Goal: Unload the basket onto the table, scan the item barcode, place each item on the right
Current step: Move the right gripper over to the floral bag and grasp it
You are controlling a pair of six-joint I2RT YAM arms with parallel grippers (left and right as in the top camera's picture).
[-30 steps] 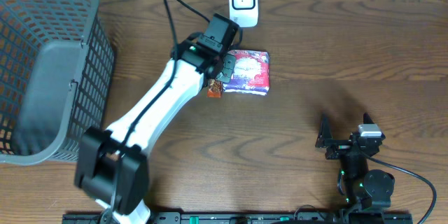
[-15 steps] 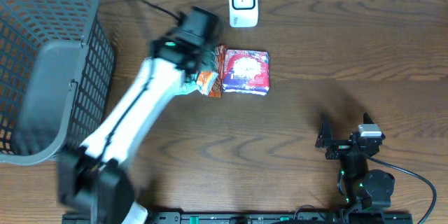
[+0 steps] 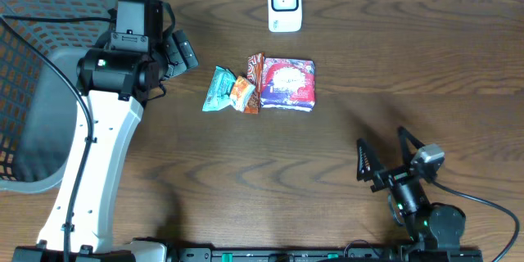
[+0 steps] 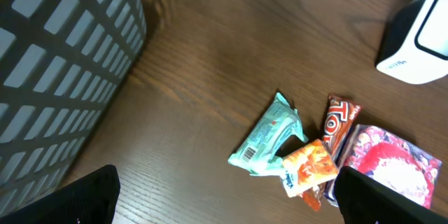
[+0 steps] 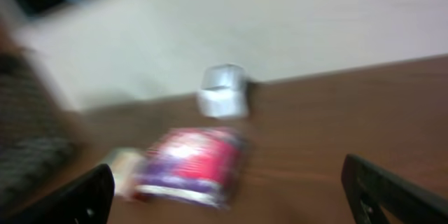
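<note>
Dark brown wood makes up the table [image 3: 393, 65], which carries one white scanner [image 3: 284, 3], one grey mesh basket [image 3: 33, 49] and four snack items. The scanner stands at the table's far edge.

All four items lie flat in a single cluster just in front of the scanner, and none of them is held.
- The red packet [image 3: 288, 83], the largest of the four, lies straight in front of the scanner.
- A slim brown-and-red bar [image 3: 254, 82] touches its left edge, with one end pointing back toward the scanner.
- The orange packet [image 3: 241, 92] rests against the bar's other side.
- The teal packet [image 3: 219, 88] meets the orange one at a corner and lies farthest to the scanner's left.

The print on the wrappers is too small to read.

There are two arms. The left gripper [image 3: 173, 70] hangs well to the scanner's left, between the teal packet and the basket and apart from both. Its two fingers are spread wide, and in the left wrist view only bare table and the cluster show between them.

The right gripper [image 3: 385, 151] sits well in front of the scanner and off to its right, apart from every item. Its two fingers are likewise spread, with nothing in them. The right wrist view is blurred. It gives only the scanner, the red packet in front of it, a pale smudge beside that packet and part of the basket at the left edge.

The basket stands farthest to the scanner's left, beyond the left gripper.
</note>
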